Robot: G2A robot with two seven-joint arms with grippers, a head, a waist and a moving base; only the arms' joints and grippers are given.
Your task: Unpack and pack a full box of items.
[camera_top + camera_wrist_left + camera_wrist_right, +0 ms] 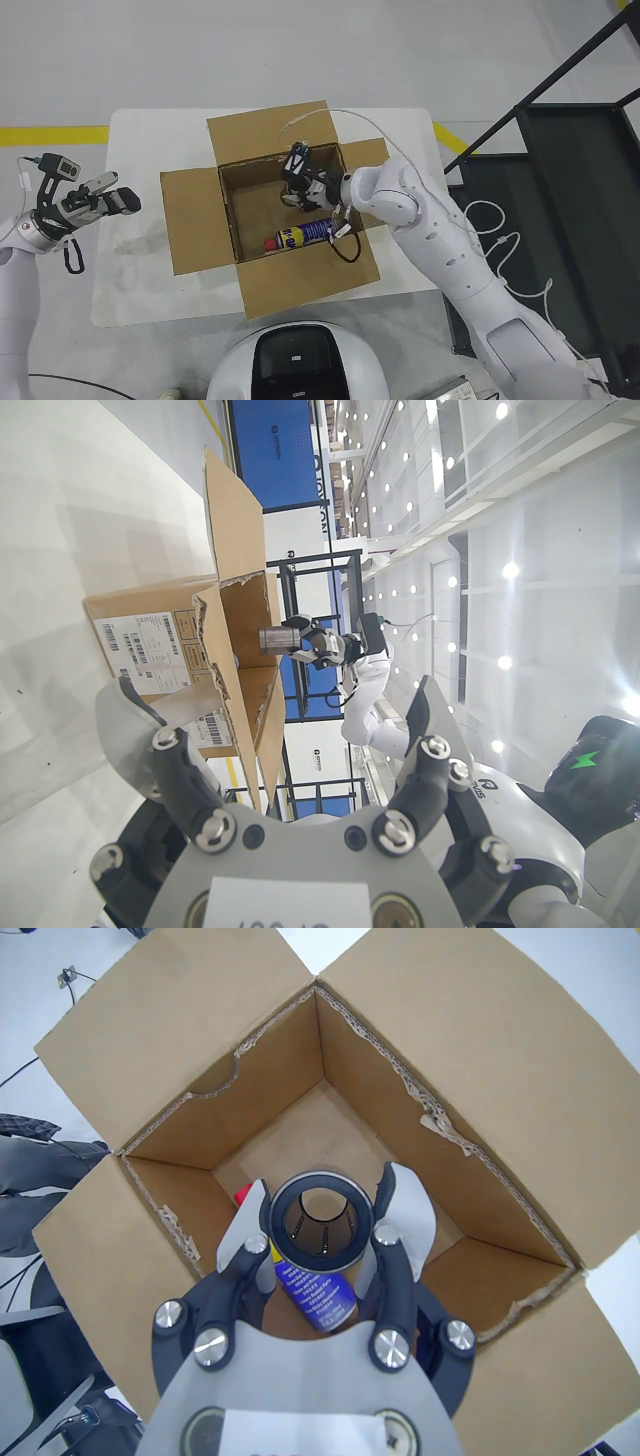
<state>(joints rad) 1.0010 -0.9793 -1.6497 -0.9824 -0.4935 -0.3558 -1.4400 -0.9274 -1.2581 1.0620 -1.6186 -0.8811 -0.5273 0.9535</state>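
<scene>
Right now 1 cardboard box (195, 222) (150, 610) (175, 1028) stands on the white table (140, 140), all 4 flaps folded open. The R gripper (298, 180) (295, 641) (322, 1188) hangs over the box opening, just above the rim. Its jaws pinch 1 metal cylinder (274, 640) (320, 1262) by the sides. The cyl. is hollow, w/ one open end facing the R wrist cam.

On the box floor lies 1 blue spray can (305, 235) (320, 1295) w/ 1 red cap (243, 1193). It's on its side, by the box wall nearest the robot, below the cyl. & apart from it.

The L gripper (115, 192) (272, 700) is well apart from the box, out beyond its left flap, jaws spread wide. The box wall on that side carries barcode stickers.

So: 1 box, 1 can, 1 cyl., 2 grippers.
</scene>
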